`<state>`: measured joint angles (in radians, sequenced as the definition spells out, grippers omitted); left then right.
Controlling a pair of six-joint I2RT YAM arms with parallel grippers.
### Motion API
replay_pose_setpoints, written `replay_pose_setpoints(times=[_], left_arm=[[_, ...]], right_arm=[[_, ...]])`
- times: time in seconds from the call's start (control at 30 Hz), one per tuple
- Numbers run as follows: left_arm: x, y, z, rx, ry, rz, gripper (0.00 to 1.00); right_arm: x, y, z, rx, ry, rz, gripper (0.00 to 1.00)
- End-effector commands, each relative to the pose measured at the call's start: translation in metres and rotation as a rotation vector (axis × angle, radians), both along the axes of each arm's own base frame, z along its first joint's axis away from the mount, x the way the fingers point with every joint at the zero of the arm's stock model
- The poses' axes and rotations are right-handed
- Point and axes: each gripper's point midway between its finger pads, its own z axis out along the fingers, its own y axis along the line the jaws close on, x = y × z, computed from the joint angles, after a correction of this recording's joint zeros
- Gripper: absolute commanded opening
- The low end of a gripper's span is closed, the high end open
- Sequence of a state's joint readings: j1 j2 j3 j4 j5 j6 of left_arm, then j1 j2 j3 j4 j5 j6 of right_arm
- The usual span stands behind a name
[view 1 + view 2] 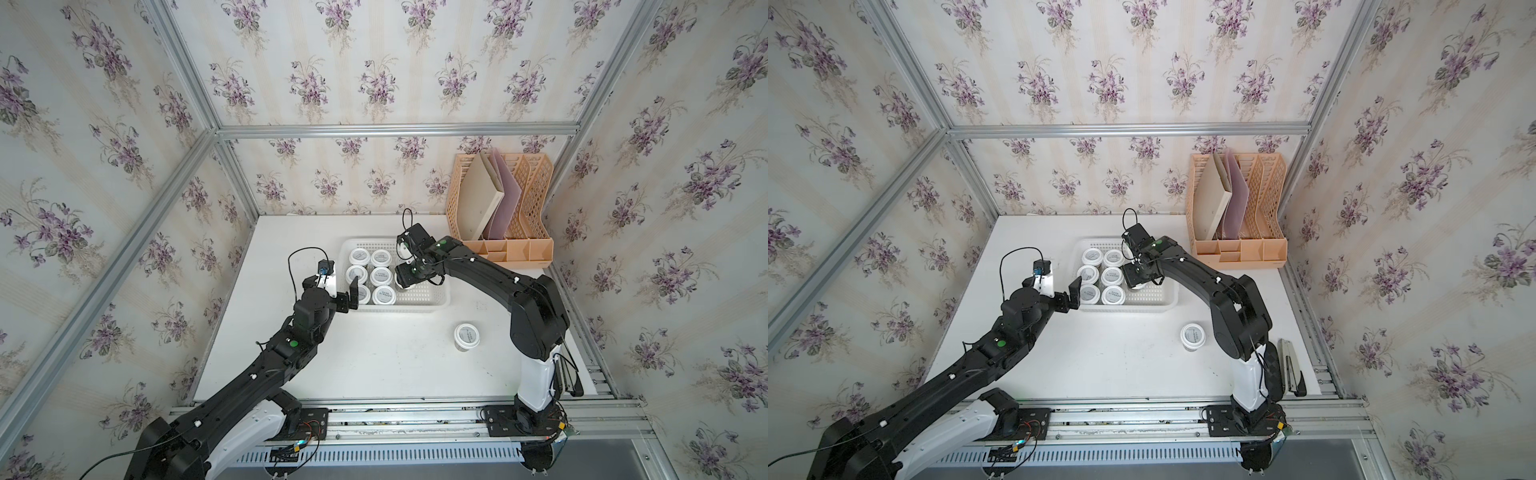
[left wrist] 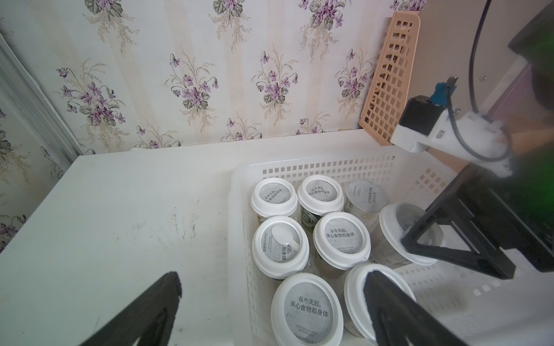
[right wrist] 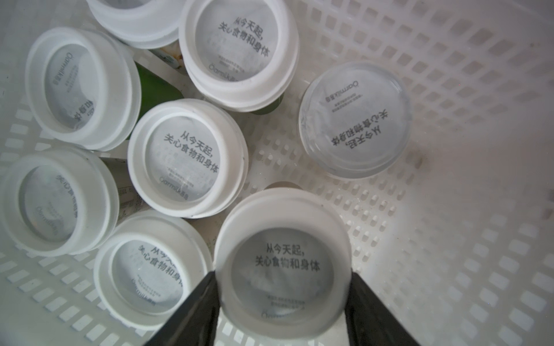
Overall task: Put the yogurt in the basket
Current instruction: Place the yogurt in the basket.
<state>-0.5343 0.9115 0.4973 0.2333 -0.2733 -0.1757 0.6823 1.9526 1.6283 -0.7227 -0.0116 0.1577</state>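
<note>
Violet-flowered wallpaper [image 1: 374,62] surrounds a white table [image 1: 374,357]

Seeing white-rimmed, grey-topped yogurt cups [image 3: 187,157] and a white grid-perforated basket [image 3: 434,75]. Noticing a peach-orange mesh rack [image 1: 536,187] against purple-flowered wallpaper [image 1: 374,62].

Lab test cell: aluminium frame [image 1: 395,129], wallpaper [image 1: 415,50]

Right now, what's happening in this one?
The right tool grips one yogurt cup inside the basket, beside seven cups already standing there. The left tool hangs open at the basket's edge, holding nothing. One last cup stands on the table outside the basket, not yet collected.
</note>
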Motion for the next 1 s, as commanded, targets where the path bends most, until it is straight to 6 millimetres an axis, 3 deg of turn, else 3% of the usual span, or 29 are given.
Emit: replay_pose_setpoints(times=[0.0,0.7,0.97], left_arm=[[0.002,0.001,0.005,-0.001,-0.016,0.007,0.99],[0.002,0.001,0.004,-0.001,-0.015,0.008,0.99],[0.002,0.001,0.004,0.0,-0.014,0.006,0.99]], right_arm=[[0.004,0.0,-0.002,-0.01,-0.012,-0.004,0.66],[0.009,-0.011,-0.02,-0.073,0.009,-0.014,0.67],[0.009,-0.007,-0.023,-0.059,0.014,-0.008,0.73]])
